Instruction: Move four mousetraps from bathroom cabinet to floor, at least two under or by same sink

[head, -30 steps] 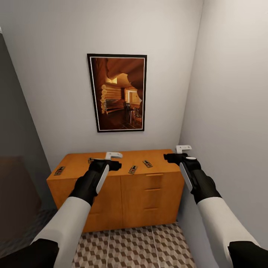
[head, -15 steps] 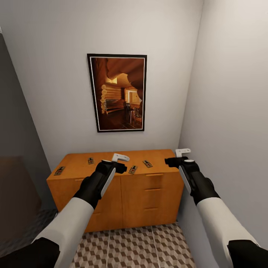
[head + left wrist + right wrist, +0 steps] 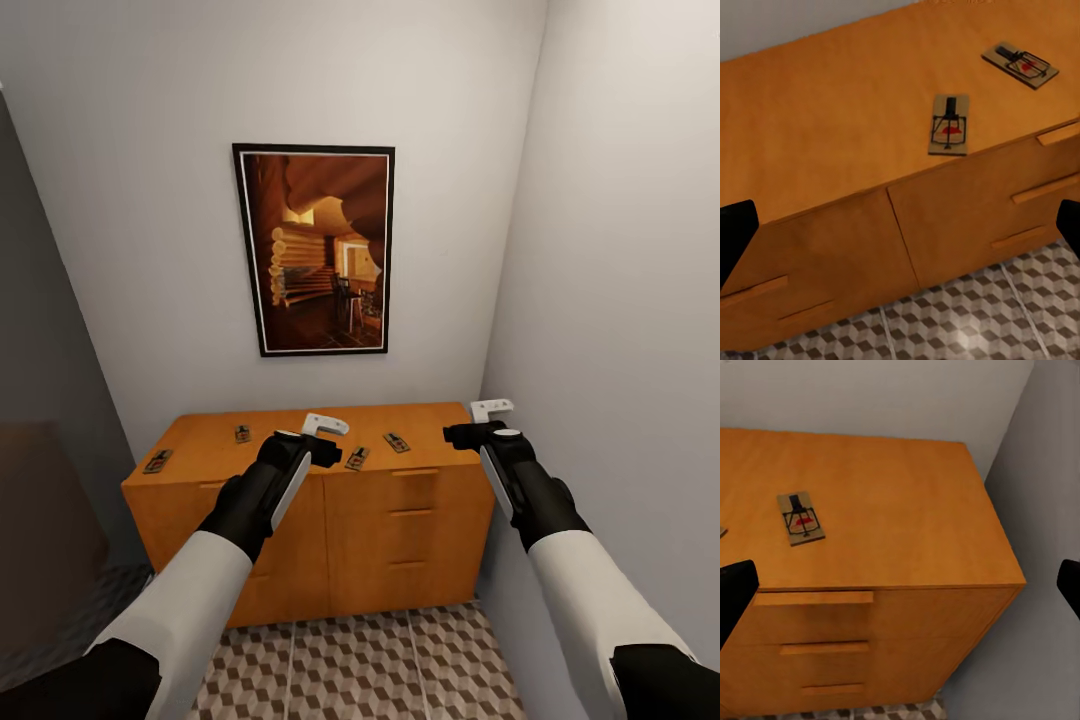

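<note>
The orange-brown cabinet (image 3: 300,520) stands against the back wall. Several mousetraps lie flat on its top: one at the left end (image 3: 158,461), one further back (image 3: 242,433), and two near the middle (image 3: 356,458) (image 3: 397,441). My left gripper (image 3: 328,440) hovers open over the cabinet's front edge, just left of the middle pair, holding nothing. The left wrist view shows those two mousetraps (image 3: 949,124) (image 3: 1020,64) between its spread fingertips (image 3: 735,232). My right gripper (image 3: 472,425) hangs open above the cabinet's right end. The right wrist view shows one mousetrap (image 3: 800,517) on the cabinet top (image 3: 907,510).
A framed picture (image 3: 315,250) hangs on the back wall above the cabinet. A grey wall (image 3: 620,300) runs close along the right side, next to my right arm. Cube-patterned floor tiles (image 3: 360,665) lie in front of the cabinet. A dark panel (image 3: 40,420) closes the left.
My left gripper has moved right along the cabinet's front edge, uncovering the back-left mousetrap. The right gripper has shifted slightly. No mousetrap has moved.
</note>
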You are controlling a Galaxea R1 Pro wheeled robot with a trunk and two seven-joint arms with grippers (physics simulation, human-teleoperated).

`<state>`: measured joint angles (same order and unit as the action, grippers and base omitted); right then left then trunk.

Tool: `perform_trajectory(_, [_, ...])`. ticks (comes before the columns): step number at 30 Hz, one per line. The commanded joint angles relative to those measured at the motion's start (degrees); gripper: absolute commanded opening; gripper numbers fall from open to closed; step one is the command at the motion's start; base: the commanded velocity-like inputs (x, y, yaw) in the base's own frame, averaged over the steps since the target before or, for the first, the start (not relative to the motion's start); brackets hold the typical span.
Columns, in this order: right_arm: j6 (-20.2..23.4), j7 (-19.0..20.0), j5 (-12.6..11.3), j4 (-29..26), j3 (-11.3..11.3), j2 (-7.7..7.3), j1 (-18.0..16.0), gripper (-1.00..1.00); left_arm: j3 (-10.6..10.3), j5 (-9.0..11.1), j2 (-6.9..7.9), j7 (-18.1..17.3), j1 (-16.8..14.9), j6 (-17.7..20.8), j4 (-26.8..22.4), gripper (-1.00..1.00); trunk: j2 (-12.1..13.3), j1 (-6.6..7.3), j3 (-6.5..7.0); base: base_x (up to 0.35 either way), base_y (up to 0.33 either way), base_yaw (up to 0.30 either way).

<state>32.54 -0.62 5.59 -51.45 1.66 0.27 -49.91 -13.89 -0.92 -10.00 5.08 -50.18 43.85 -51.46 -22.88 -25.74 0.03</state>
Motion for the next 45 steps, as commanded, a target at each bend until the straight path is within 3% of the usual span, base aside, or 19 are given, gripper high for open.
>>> perform_trajectory(1, [0.3, 0.0, 0.6, -0.1, 0.1, 0.0, 0.0, 1.0, -0.1, -0.1, 0.0, 0.2, 0.0, 0.2, 0.0, 1.0, 0.0, -0.05, -0.03, 0.225, -0.042, 0.0])
perform_trajectory(11, [0.3, 0.0, 0.6, -0.1, 0.1, 0.0, 0.0, 1.0, -0.1, -0.1, 0.0, 0.2, 0.0, 0.2, 0.0, 1.0, 0.0, -0.05, -0.03, 0.211, -0.042, 0.0])
perform_trajectory(28, [0.4, 0.0, 0.7, -0.1, 0.2, 0.0, 0.0, 1.0, -0.2, 0.0, 0.0, 0.2, 0.2, 0.2, 0.4, 1.0, 0.0, -0.05, -0.03, 0.03, -0.015, 0.0])
perform_trajectory(34, [0.4, 0.0, 2.0, -0.1, 0.2, 0.0, 0.0, 1.0, -0.2, 0.1, 0.0, 0.2, 0.2, 0.1, 0.5, 1.0, 0.0, -0.05, -0.03, 0.183, -0.176, 0.0])
perform_trajectory(45, [0.4, 0.0, 3.8, 0.0, 0.3, 0.0, 0.0, 1.0, -0.2, 3.6, 0.0, 0.3, 0.2, 0.0, 0.6, 1.0, 0.0, -0.05, -0.03, 0.091, -0.078, 0.0])
